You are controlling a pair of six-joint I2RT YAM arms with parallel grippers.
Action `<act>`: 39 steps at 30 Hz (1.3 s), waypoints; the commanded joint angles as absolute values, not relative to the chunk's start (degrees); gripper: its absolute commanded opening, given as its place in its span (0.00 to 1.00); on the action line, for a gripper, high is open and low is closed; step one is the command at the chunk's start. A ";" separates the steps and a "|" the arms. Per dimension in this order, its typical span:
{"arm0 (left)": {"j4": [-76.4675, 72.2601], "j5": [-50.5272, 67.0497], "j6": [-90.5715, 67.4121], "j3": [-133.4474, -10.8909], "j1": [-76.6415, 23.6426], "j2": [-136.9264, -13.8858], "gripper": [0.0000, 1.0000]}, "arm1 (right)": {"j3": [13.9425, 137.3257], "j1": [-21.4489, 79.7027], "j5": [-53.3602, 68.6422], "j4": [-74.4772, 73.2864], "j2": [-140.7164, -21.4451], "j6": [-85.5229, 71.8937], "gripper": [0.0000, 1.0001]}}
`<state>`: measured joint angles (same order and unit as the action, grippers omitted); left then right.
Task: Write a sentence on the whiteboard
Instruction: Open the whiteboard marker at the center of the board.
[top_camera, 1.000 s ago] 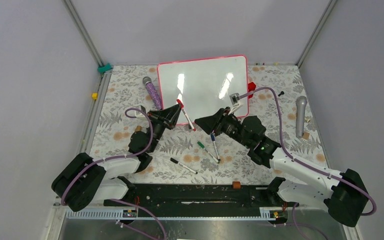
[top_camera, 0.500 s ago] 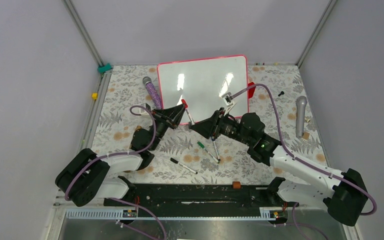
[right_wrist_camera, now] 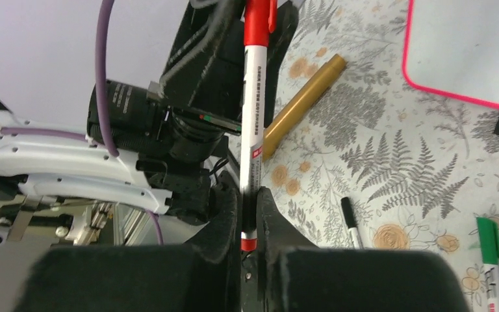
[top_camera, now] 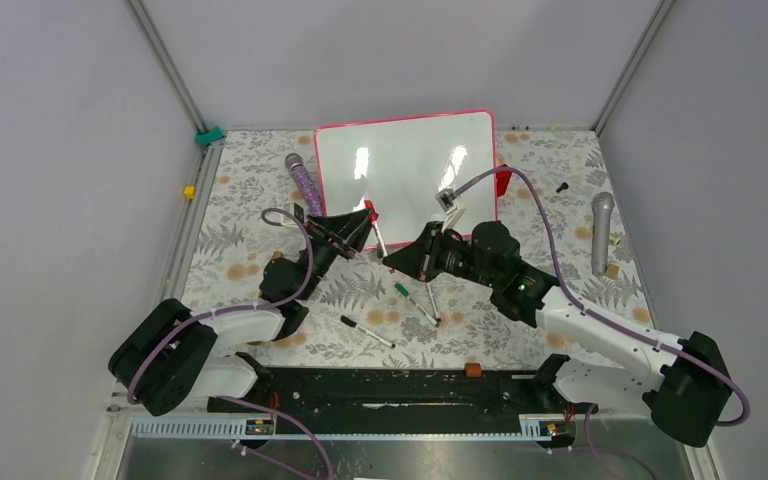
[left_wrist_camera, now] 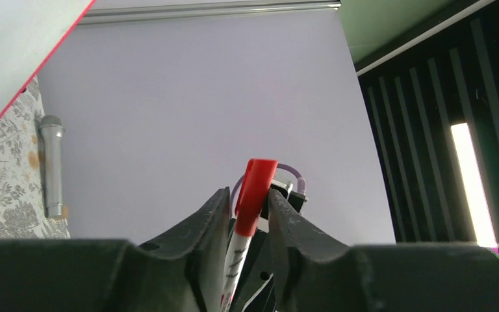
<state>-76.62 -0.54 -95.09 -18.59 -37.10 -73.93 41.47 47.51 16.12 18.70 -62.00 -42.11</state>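
The right gripper (right_wrist_camera: 250, 203) has just come in from the side and closed: a second ago its jaws stood spread and apart from the marker (right_wrist_camera: 255, 110), and now they are pressed together on the marker's tail end, pinching the white barrel just above its red butt. The left gripper (left_wrist_camera: 249, 214) has the other end, with the red cap standing up between its fingers. Those jaws have begun to slacken on the cap. So the marker is now bridged between both arms, raised off the table just in front of the near edge of the board (top_camera: 405, 165). The board itself lies flat at the far middle of the table, and its white face shows only glare, with no sentence on it. With one arm on the cap and the other on the barrel, this looks like a plain handover to the right arm (or possibly the set-up for pulling the cap off). Either way, writing has not started. The green pen (top_camera: 401, 291) and black pen (top_camera: 367, 332) lie untouched on the cloth nearer the arms.
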 commanded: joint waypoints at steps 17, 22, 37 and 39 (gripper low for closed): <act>-27.55 46.79 -71.36 -34.61 -18.73 -61.89 0.62 | 61.76 44.72 41.37 -18.82 -61.94 -28.60 0.00; -30.78 49.68 -73.56 -33.19 -14.99 -61.03 0.62 | 63.76 43.77 44.52 -20.60 -64.06 -27.76 0.00; -38.80 60.97 -78.99 -32.38 -13.35 -61.75 0.62 | 65.68 42.03 48.33 -21.49 -68.22 -27.08 0.00; -39.20 61.80 -79.35 -32.34 -13.51 -61.15 0.61 | 65.94 42.04 48.20 -21.36 -68.80 -26.90 0.00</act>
